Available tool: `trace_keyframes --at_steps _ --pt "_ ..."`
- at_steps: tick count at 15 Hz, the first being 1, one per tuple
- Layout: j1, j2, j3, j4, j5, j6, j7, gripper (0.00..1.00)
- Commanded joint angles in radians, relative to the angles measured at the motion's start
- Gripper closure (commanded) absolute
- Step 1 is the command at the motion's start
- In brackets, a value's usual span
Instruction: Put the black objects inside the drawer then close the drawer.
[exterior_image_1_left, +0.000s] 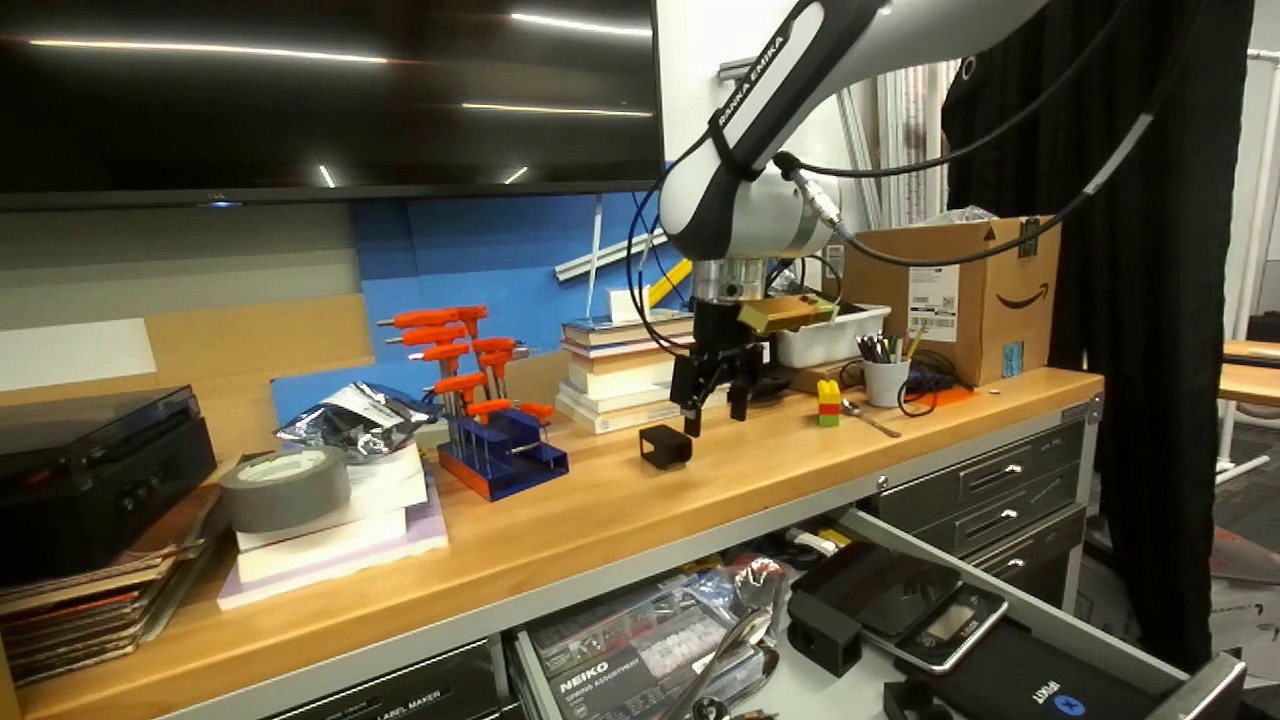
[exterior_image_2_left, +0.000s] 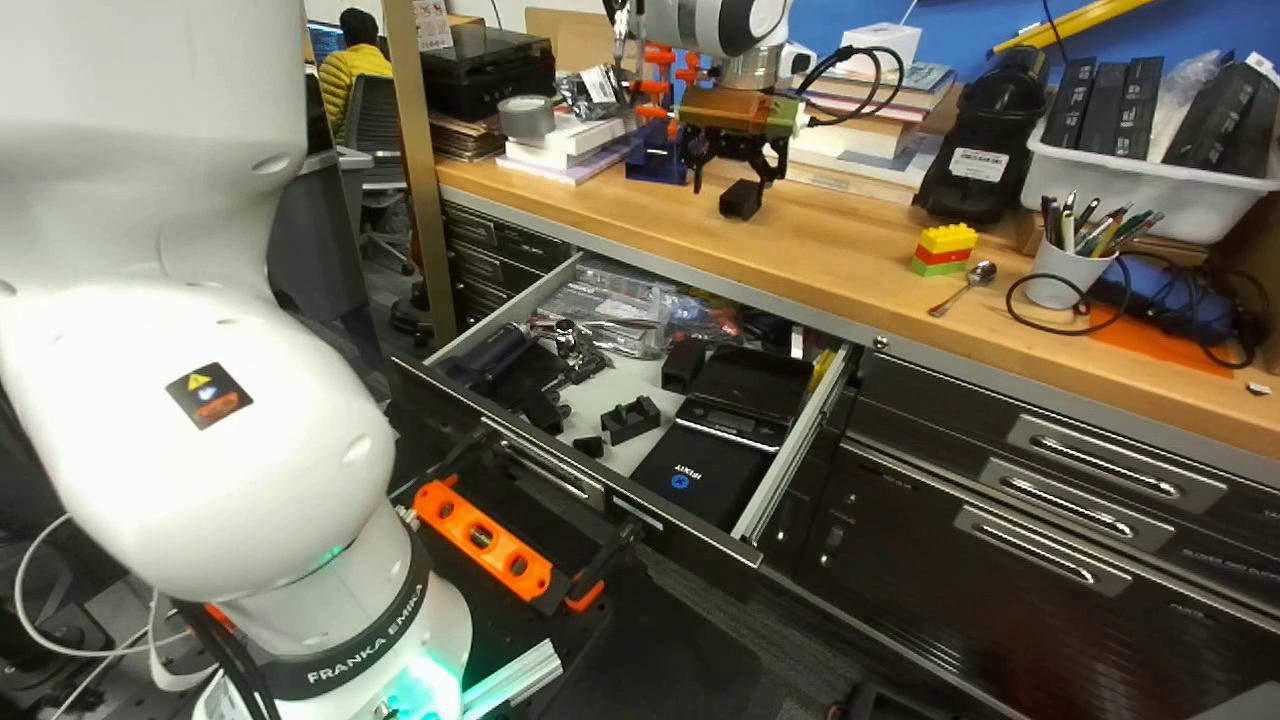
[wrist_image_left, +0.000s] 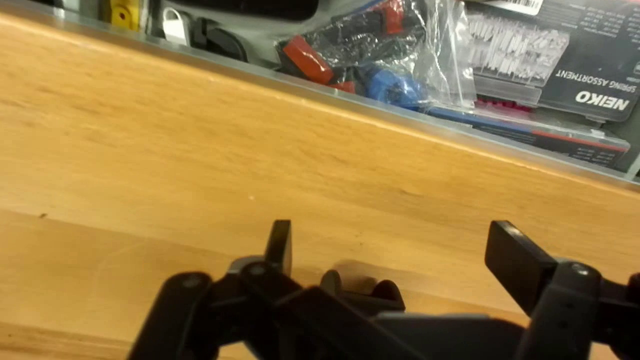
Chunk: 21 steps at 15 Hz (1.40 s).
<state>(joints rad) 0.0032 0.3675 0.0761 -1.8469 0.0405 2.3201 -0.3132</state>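
Observation:
A small black boxy piece with an open side (exterior_image_1_left: 665, 447) sits on the wooden benchtop; it also shows in an exterior view (exterior_image_2_left: 741, 199). In the wrist view, a dark piece with two rounded lugs (wrist_image_left: 362, 295), probably the same one, is partly hidden by the gripper linkage. My gripper (exterior_image_1_left: 716, 422) is open and empty, pointing down just beside and above it, fingers apart in the wrist view (wrist_image_left: 392, 237). The grey drawer (exterior_image_2_left: 800, 440) is pulled open. Inside lie a black block (exterior_image_2_left: 683, 365), a black bracket-like piece (exterior_image_2_left: 630, 420) and a smaller black piece (exterior_image_2_left: 588, 446).
The drawer also holds a scale (exterior_image_1_left: 955, 625), a NEIKO spring box (exterior_image_1_left: 640, 650) and tools. A hex-key stand (exterior_image_1_left: 505, 460) is left of the gripper, stacked books (exterior_image_1_left: 625, 370) behind. A toy brick stack (exterior_image_1_left: 829, 403), spoon (exterior_image_1_left: 870, 420) and pen cup (exterior_image_1_left: 886, 382) stand right.

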Motion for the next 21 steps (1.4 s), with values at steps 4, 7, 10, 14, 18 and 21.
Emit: trace_keyframes --at_steps 4,7,10,14,18,21 --pt "0.049 0.154 0.025 0.232 -0.023 -0.074 0.020 0.00" --pt "0.063 0.205 0.029 0.299 -0.024 -0.098 0.024 0.00" --pt "0.081 0.249 0.015 0.353 -0.047 -0.100 0.051 0.00" --pt "0.106 0.294 -0.009 0.414 -0.114 -0.093 0.110 0.00" --pt "0.122 0.311 -0.026 0.452 -0.165 -0.098 0.153 0.00" --pt "0.133 0.326 -0.044 0.474 -0.199 -0.129 0.184 0.00"
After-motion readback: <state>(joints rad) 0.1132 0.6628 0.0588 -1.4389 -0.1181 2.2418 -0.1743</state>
